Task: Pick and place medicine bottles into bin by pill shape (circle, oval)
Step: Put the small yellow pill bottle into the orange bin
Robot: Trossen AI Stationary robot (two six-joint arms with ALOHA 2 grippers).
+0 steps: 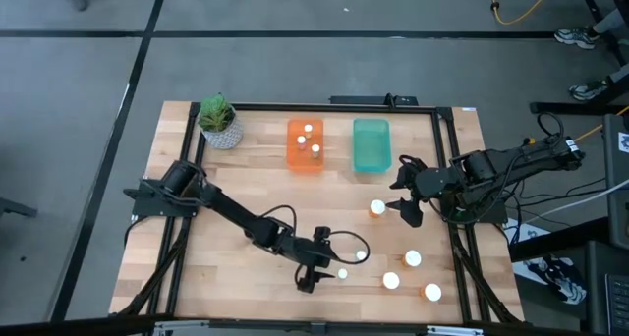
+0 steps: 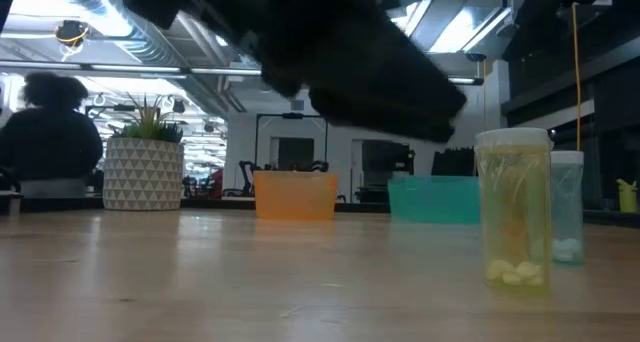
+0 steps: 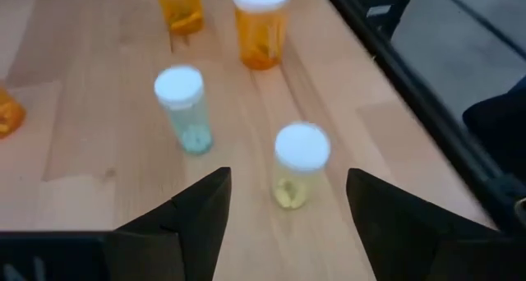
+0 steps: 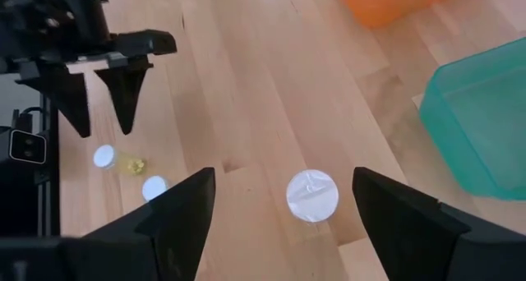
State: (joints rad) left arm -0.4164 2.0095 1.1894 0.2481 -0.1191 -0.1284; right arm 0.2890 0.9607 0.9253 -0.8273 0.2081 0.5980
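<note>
The left gripper [image 1: 313, 274] hangs low near the bench's front edge with its fingers [image 3: 189, 215] apart, and a pale yellow bottle [image 3: 297, 165] stands upright between and just ahead of them, touched by neither. A clear bluish bottle [image 3: 185, 108] stands near it, and two amber bottles [image 3: 260, 26] stand farther off toward the bench's right edge.

The right gripper [image 1: 405, 200] hovers over the right half of the bench with its fingers [image 4: 185, 207] apart, above a white-capped bottle [image 4: 312, 195] that stands free on the wood just in front of the teal bin [image 1: 371, 144].

In the high view six bottles stand on the bench's right front part. The orange bin [image 1: 305, 147] sits beside the teal one near the back edge and holds three bottles [image 1: 308, 131]. A potted plant [image 1: 219, 121] stands at the back left corner of the bench [image 1: 216, 179].
</note>
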